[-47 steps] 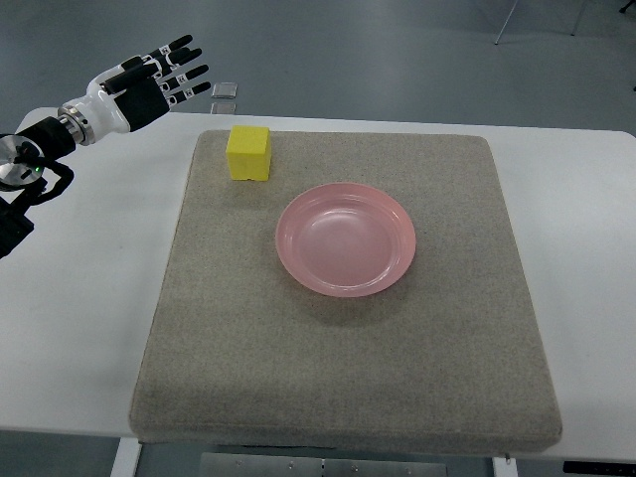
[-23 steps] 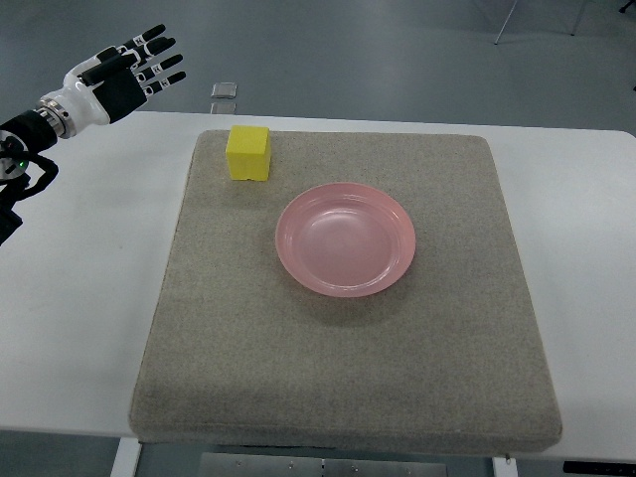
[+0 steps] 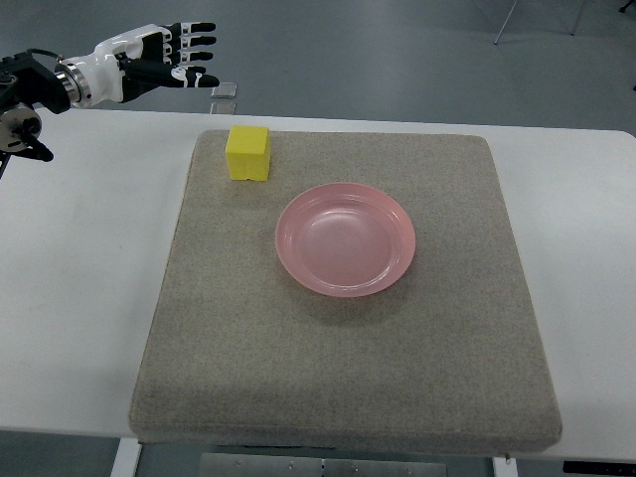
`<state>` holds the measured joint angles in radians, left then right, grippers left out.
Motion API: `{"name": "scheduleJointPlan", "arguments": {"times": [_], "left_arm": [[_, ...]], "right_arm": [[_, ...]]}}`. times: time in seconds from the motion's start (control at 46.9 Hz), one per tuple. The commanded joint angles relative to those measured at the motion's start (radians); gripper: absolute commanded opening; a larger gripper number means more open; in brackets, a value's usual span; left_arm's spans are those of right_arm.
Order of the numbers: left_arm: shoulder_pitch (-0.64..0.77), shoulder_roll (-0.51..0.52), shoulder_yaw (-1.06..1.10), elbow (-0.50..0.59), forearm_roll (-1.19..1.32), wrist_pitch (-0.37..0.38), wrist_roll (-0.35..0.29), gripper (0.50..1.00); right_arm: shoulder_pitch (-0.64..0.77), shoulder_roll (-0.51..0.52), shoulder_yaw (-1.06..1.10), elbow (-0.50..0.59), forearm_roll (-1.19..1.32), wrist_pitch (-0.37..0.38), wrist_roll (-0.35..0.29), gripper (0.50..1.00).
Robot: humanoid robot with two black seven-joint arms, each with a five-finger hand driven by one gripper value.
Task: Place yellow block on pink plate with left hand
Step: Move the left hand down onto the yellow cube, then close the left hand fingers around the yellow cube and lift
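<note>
— One white-and-black robot left hand (image 3: pixel 159 62), upper left of frame: swung round since a moment ago, now level, fingers (image 3: pixel 194 55) stretched toward the right, holding nothing.
— And the yellow foam cube (image 3: pixel 248 153)?
— Unmoved at upper left of the grey felt mat (image 3: pixel 348 378), just below and right of the hand, well apart from the round pink plastic plate (image 3: pixel 346 238) at centre. Looks like lining up for a reach.
— Anything unclear?
— Left arm cut off at the frame edge; right hand out of view; small clear item (image 3: pixel 225 91) beyond the table unreadable.

White table (image 3: pixel 89 258) — grey floor (image 3: pixel 397 60) beyond.
</note>
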<state>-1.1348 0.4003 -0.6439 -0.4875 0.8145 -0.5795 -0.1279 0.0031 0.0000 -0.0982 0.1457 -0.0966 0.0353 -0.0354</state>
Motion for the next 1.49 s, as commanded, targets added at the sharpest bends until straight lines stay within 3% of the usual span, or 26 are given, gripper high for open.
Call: {"name": "scheduleJointPlan", "arguments": {"times": [0.0,0.256,0.491,0.704,0.875,1.003,1.11,1.259,1.473], "left_arm": [[-0.005,0.000,0.004,-0.040,0.135,0.035,0.001,0.996],[-0.017,-0.012,0.059,-0.091,0.434,0.061,0.001,0.986],[-0.016,-0.040,0.119,-0.132,0.609,0.184,0.001,0.984],[-0.005,-0.077,0.158,-0.128,0.675,0.214,0.004,0.981],[0.024,-0.106,0.179,-0.118,0.687,0.285,0.014,0.969],[0.026,-0.115,0.207,-0.118,0.689,0.306,0.021,0.932],[0.026,-0.127,0.211,-0.114,0.696,0.310,0.024,0.862],[0.027,-0.144,0.211,-0.085,0.698,0.343,0.024,0.831],[0.027,-0.146,0.213,-0.080,0.700,0.352,0.024,0.827]], "right_arm": [[0.000,0.000,0.000,0.000,0.000,0.000,0.000,0.924],[0.000,0.000,0.000,0.000,0.000,0.000,0.000,0.924],[0.000,0.000,0.000,0.000,0.000,0.000,0.000,0.924],[0.000,0.000,0.000,0.000,0.000,0.000,0.000,0.924],[0.000,0.000,0.000,0.000,0.000,0.000,0.000,0.924],[-0.002,0.000,0.000,0.000,0.000,0.000,0.000,0.924],[0.000,0.000,0.000,0.000,0.000,0.000,0.000,0.924],[-0.002,0.000,0.000,0.000,0.000,0.000,0.000,0.924],[-0.002,0.000,0.000,0.000,0.000,0.000,0.000,0.924]]}}
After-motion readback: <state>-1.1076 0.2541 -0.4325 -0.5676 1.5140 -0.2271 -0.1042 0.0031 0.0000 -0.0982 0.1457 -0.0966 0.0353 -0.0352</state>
